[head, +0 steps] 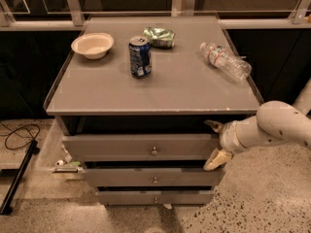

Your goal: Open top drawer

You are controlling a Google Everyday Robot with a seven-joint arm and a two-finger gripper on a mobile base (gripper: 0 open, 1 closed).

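The top drawer (116, 147) is the widest grey front under the cabinet top, with a small round metal knob (154, 151) mid-front. It stands out a little from the cabinet. My gripper (214, 142) is at the drawer's right end, well right of the knob, on a white arm coming in from the right. One finger (213, 125) points up by the drawer's upper right corner and the other finger (216, 160) hangs below its lower right corner, so the fingers are spread apart and hold nothing.
Two narrower drawers (155, 177) sit below. On the cabinet top (194, 89) stand a white bowl (92, 44), a blue soda can (140, 56), a crumpled green bag (159, 37) and a lying plastic bottle (225, 60). A black cable (19, 132) lies on the floor left.
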